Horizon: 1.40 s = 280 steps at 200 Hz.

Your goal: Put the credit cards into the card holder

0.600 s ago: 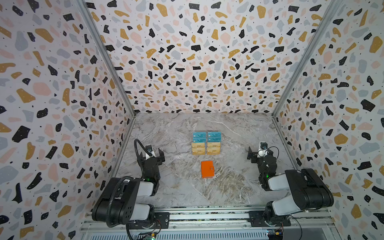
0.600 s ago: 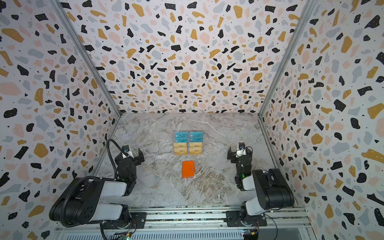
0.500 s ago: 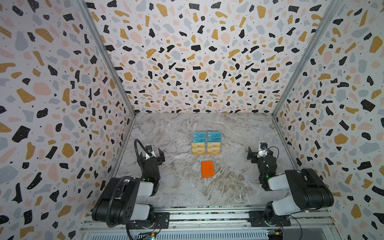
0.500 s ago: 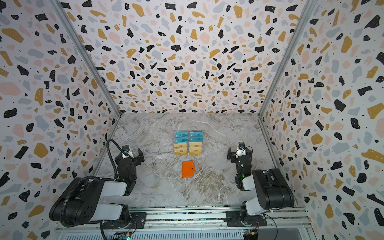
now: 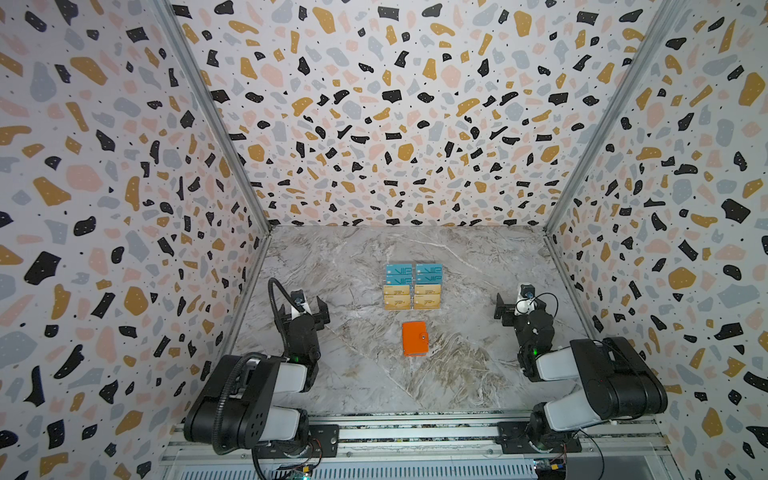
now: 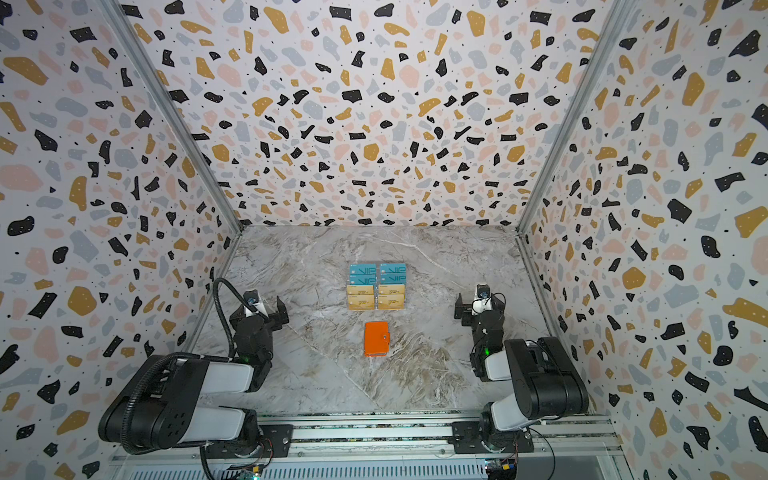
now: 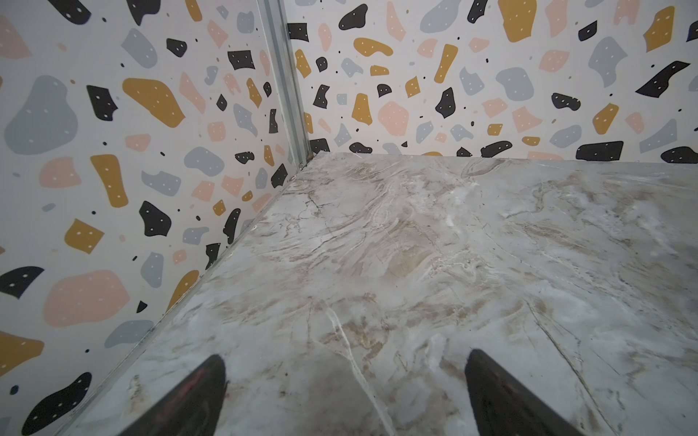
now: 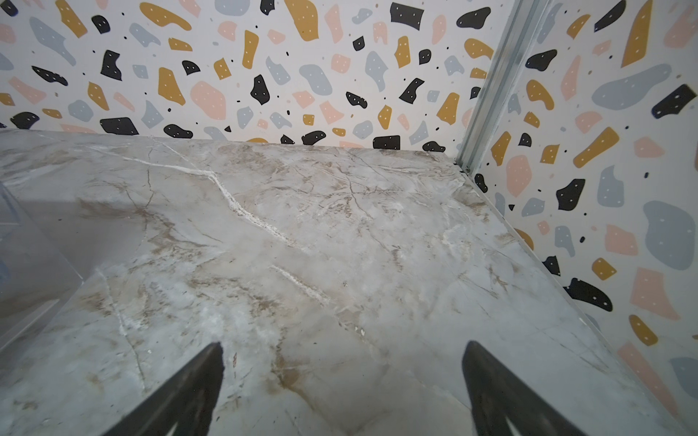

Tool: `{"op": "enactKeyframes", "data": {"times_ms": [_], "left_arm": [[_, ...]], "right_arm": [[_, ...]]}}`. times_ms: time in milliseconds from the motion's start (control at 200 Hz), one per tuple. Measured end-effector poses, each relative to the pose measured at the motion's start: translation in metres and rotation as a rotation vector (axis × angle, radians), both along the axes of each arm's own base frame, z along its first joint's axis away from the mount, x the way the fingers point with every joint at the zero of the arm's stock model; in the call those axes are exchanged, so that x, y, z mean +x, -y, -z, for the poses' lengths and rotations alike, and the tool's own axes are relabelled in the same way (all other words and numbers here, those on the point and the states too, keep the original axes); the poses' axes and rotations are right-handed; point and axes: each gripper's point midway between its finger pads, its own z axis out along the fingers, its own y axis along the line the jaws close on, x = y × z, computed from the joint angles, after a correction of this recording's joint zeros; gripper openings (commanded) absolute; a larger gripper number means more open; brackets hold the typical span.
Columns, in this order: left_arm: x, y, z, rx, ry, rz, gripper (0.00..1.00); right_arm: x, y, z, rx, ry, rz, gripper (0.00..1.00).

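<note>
The marble-patterned table (image 5: 353, 374) carries a closed orange card holder (image 5: 414, 338), with tan-gold credit cards (image 5: 397, 291) and teal VIP cards (image 5: 399, 272) just behind it.

Counter (image 5: 457, 374): marble-look slab, grey-beige veining, smooth, soft sheen. Walls (image 5: 374, 124): matt printed terrazzo panels. Corner post (image 7: 287, 94): bare brushed metal. Card holder (image 5: 414, 338): orange, leather-like, matt; snap (image 5: 423, 337) pale, metallic-looking. Credit cards (image 5: 411, 297): tan-gold plastic, slight gloss. Teal cards (image 5: 413, 274): same smooth plastic look. Rack (image 8: 30, 264): clear glossy plastic. Left gripper (image 7: 345, 362) fingers (image 7: 196, 392): matt black
</note>
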Motion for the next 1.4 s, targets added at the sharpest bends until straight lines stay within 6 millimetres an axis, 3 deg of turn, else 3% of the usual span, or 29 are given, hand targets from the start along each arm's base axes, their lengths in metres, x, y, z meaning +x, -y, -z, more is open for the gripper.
{"op": "enactKeyframes", "data": {"times_ms": [340, 430, 516, 581, 666, 761, 846, 996, 1086, 1151, 1256, 1402], "left_arm": [[0.000, -0.004, -0.001, -0.003, -0.004, -0.026, 1.00], [0.009, -0.010, -0.015, -0.009, -0.011, -0.077, 1.00], [0.028, -0.013, -0.048, -0.028, 0.013, -0.120, 1.00], [0.040, -0.014, -0.076, -0.057, 0.035, -0.144, 0.91], [0.045, -0.011, -0.108, -0.114, 0.052, -0.162, 0.79], [0.039, -0.001, -0.132, -0.182, 0.050, -0.145, 0.71], [0.032, 0.019, -0.135, -0.230, -0.002, -0.088, 0.68], [0.020, 0.070, -0.107, -0.283, -0.201, 0.076, 0.62], [0.012, 0.112, -0.086, -0.326, -0.329, 0.217, 0.62], [0.004, 0.141, -0.069, -0.364, -0.415, 0.312, 0.62], [-0.011, 0.183, -0.044, -0.430, -0.539, 0.431, 0.62], [-0.024, 0.221, -0.018, -0.547, -0.660, 0.523, 0.57]], "right_arm": [[0.000, 0.001, -0.002, 0.003, 0.005, 0.006, 1.00], [-0.003, 0.003, -0.011, 0.003, 0.010, 0.018, 0.97], [-0.003, 0.004, -0.034, 0.009, 0.045, 0.024, 0.89], [0.001, 0.000, -0.062, 0.036, 0.084, 0.014, 0.83], [0.009, -0.007, -0.103, 0.093, 0.121, -0.013, 0.81], [0.019, -0.032, -0.140, 0.175, 0.104, -0.100, 0.77], [0.019, -0.067, -0.151, 0.242, 0.024, -0.230, 0.68], [-0.004, -0.149, -0.119, 0.318, -0.270, -0.480, 0.64], [-0.037, -0.203, -0.084, 0.335, -0.474, -0.628, 0.62], [-0.064, -0.231, -0.059, 0.347, -0.609, -0.704, 0.60], [-0.094, -0.259, -0.027, 0.356, -0.768, -0.761, 0.54], [-0.110, -0.271, 0.017, 0.356, -0.933, -0.745, 0.50]]}}
